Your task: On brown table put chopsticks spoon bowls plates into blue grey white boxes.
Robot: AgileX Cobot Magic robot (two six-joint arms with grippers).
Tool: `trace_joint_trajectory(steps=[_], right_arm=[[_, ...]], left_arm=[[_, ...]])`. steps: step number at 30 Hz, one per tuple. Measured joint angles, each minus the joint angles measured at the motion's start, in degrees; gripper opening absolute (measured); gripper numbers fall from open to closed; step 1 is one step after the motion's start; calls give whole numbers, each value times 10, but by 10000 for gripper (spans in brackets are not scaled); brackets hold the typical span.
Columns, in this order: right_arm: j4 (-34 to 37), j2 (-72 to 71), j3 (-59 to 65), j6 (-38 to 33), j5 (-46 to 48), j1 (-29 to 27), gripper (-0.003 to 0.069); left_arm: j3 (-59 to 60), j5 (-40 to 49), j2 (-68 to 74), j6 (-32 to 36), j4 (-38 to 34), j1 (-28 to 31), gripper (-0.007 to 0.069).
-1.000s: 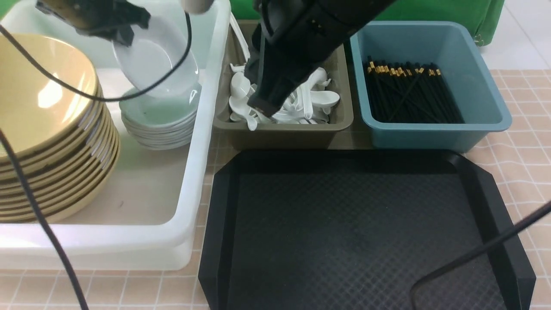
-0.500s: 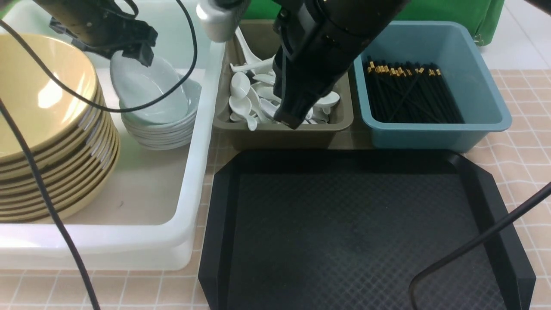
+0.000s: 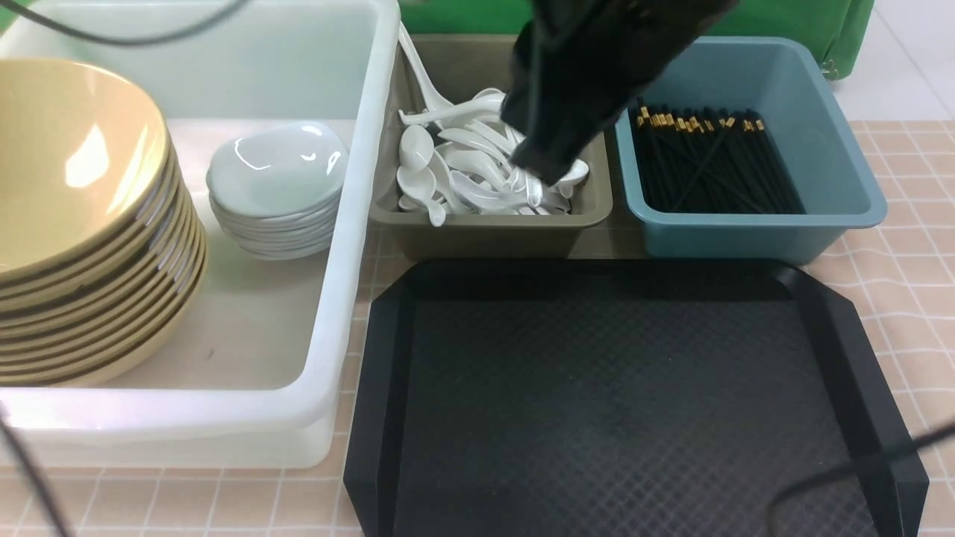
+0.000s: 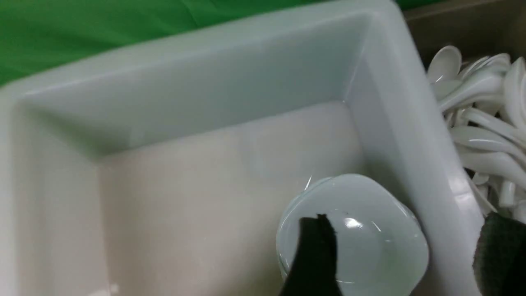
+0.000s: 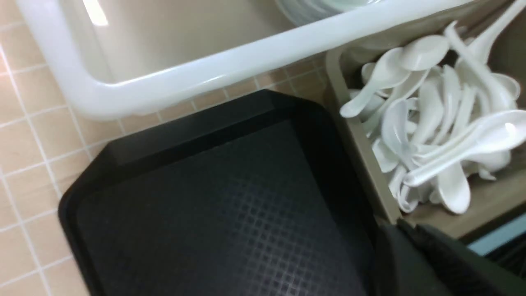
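Observation:
The white tub (image 3: 358, 224) holds a stack of yellow bowls (image 3: 74, 186) and a stack of white plates (image 3: 276, 175). In the left wrist view my left gripper (image 4: 404, 255) hangs open above the plates (image 4: 353, 234), with nothing between its fingers (image 4: 312, 255); the front view does not show it. White spoons (image 3: 462, 164) fill the grey bin (image 3: 485, 231). Black chopsticks (image 3: 709, 164) lie in the blue bin (image 3: 746, 231). My right gripper (image 3: 548, 171), blurred, hovers over the grey bin's right part. Its jaws (image 5: 400, 226) are shut and empty, and the spoons (image 5: 431, 123) lie beyond them.
A flat black tray (image 3: 612, 403) with nothing on it lies in front of the grey and blue bins on the tiled table (image 3: 910, 283). A black cable (image 3: 858, 462) crosses the tray's near right corner. Green cloth hangs behind the bins.
My left gripper let the white plate go onto the stack, opened and rose out of the front view. My right arm lifted and swung right over the grey bin.

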Motion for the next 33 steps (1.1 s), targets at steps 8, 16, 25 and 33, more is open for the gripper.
trace_joint_trajectory(steps=[8,16,25,33], right_arm=[[-2,-171,197,41,-17,0,87],[-2,-350,388,89,-127,0,94],[-1,-518,543,117,-299,0,102],[0,-598,640,119,-474,0,110]], left_arm=[[244,4,-221,-27,27,0,39],[593,-135,-459,-27,25,0,1],[854,-236,-725,-27,27,0,1],[953,-260,-881,-27,36,0,1]])
